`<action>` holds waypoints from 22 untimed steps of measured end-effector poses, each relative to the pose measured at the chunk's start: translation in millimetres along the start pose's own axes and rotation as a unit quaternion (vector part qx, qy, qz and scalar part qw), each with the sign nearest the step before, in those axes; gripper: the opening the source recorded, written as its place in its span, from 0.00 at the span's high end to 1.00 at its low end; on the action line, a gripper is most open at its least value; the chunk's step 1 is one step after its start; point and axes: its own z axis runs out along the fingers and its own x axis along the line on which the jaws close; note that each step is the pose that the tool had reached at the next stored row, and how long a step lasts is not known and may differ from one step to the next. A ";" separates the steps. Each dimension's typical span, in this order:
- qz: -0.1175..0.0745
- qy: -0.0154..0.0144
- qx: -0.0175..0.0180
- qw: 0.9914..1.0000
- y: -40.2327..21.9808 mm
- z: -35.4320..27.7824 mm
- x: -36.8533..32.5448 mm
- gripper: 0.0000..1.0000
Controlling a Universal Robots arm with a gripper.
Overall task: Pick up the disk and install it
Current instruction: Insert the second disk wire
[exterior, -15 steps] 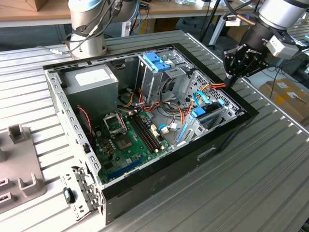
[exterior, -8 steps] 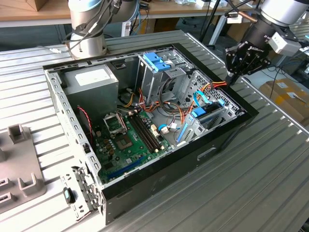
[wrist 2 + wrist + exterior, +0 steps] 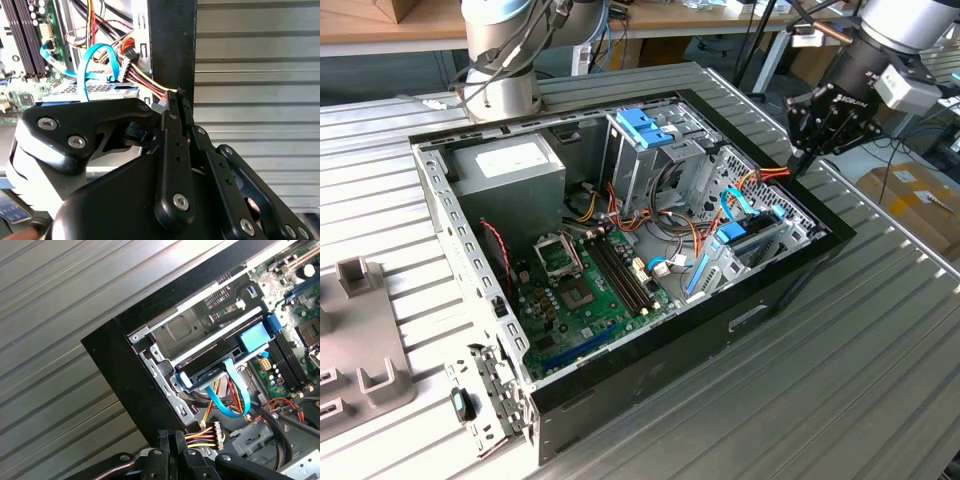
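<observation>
1. My gripper hangs above the edge of the open computer case on the exterior view's right, over the corner where the coloured power cables run.
2. In the second wrist view my fingers are nearly closed with a small gap between them and the power lead held.
3. The disk sits inside the case, in the metal bay against the black case wall. Its light-blue carrier rail is visible at the bay's mouth in the first wrist view.
4. A blue ribbon cable loops off the end of the disk nearest my gripper. A red-yellow-black power lead with a white connector is held between my fingertips.
5. The motherboard lies flat on the case floor, and the grey power supply box sits in the far corner near my arm's base.
6. The case rests on a ribbed metal counter.
</observation>
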 end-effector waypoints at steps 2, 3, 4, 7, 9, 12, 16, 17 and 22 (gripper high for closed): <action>0.014 0.000 0.001 1.000 0.0 0.1 0.0 0.84; 0.021 0.001 0.001 1.000 0.0 0.1 0.0 0.84; 0.028 0.001 0.001 1.000 0.0 0.3 0.0 0.84; 0.057 0.002 0.002 0.998 0.0 0.8 0.0 0.84; 0.071 0.002 0.003 0.997 0.0 1.1 0.1 0.84; 0.090 0.002 0.004 0.996 0.2 1.3 -0.1 0.84; 0.100 0.003 0.004 0.995 0.3 1.3 -0.3 0.84; 0.100 0.003 0.004 0.995 0.3 1.4 -0.3 0.84; 0.100 0.003 0.004 0.995 0.3 1.4 -0.3 0.84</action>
